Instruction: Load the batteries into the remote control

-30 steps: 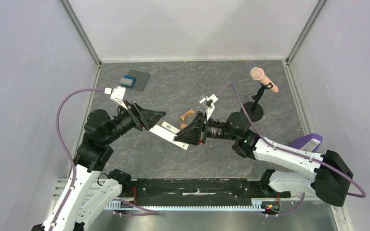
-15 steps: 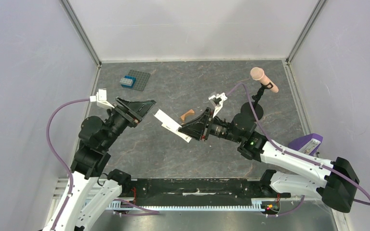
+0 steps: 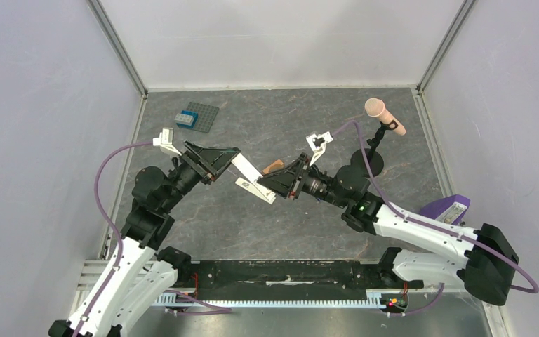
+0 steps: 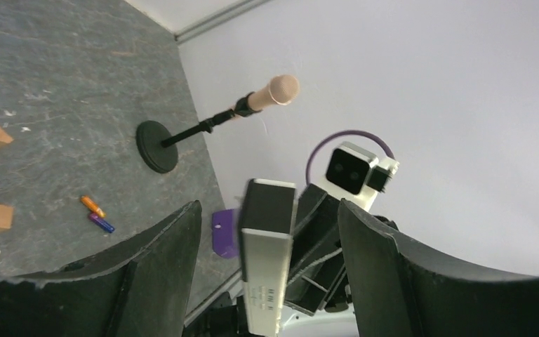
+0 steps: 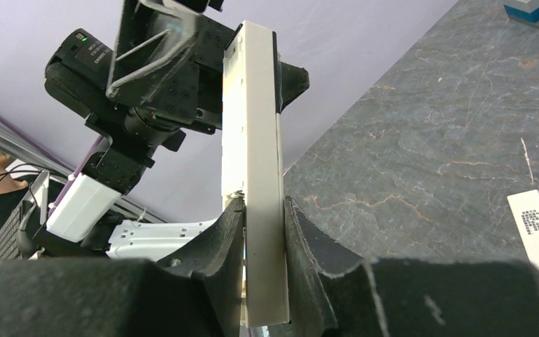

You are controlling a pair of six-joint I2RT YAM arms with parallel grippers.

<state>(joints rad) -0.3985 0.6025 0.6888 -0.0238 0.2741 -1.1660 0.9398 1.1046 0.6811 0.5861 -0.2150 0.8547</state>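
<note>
1. Plainly, the right fingers (image 5: 228, 242) are clamped on one end of the remote control (image 5: 256, 168). They grip it across its thin sides, so the white bar is lifted clear of the desk (image 5: 428, 140) with most of its length free.
2. The left fingers (image 4: 161, 260) stand wide apart, one on each side of the bar's free end, with no contact that I can see. This looks like a line-up for a second grip, to steady or turn the bar.
3. The two batteries (image 4: 97, 214), one orange and one blue, lie side by side on the desk not far from the microphone stand (image 4: 156, 146). Neither arm holds them, so loading has not begun.
4. I cannot tell whether the battery recess is open. A white strip (image 5: 537, 232) lying on the desk may be its cover.
5. The risk, as I judge it, is that the bar twists in its one-ended hold when a second grip closes.
</note>
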